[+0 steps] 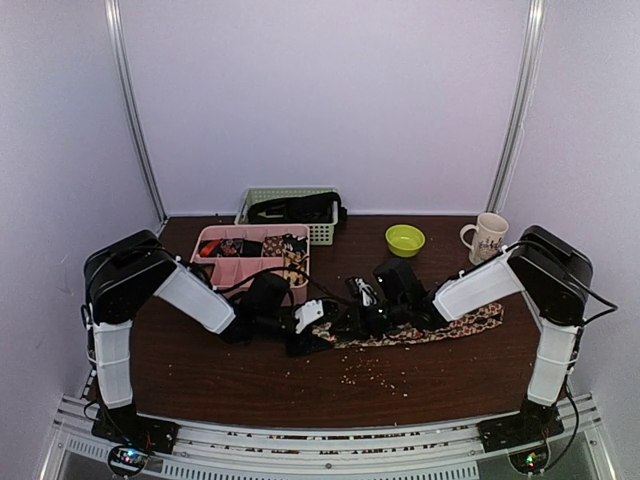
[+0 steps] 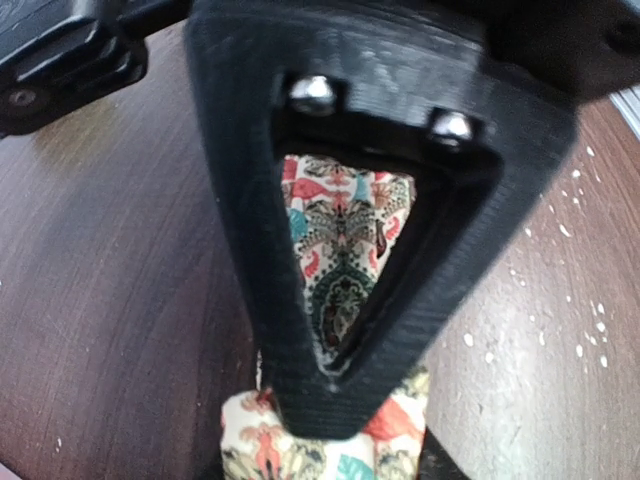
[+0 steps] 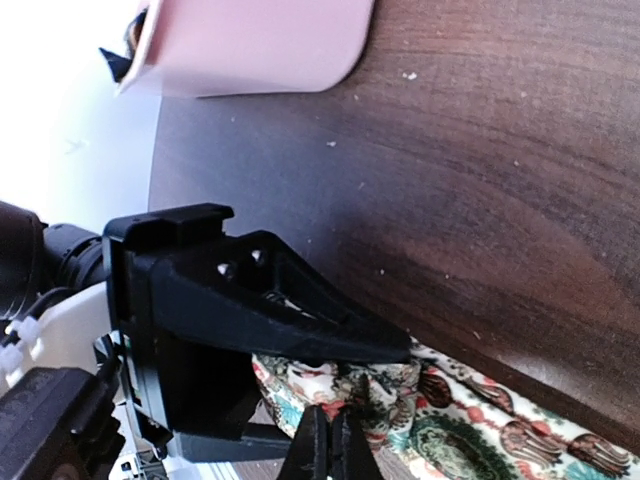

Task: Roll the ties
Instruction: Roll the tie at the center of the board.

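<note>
Both arms are showing white shells on their long links, the left arm and the right arm each bulging into a black joint housing. A black cable is looping beside the right one. The left wrist's black triangular finger is displaying two silver screws.

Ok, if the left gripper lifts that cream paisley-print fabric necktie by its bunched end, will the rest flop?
Probably floppy: the cream paisley-print fabric necktie lies flat and limp along the dark wooden table, bunching softly in the left gripper. Likely light too; its loose tail should drag, not roll.
</note>
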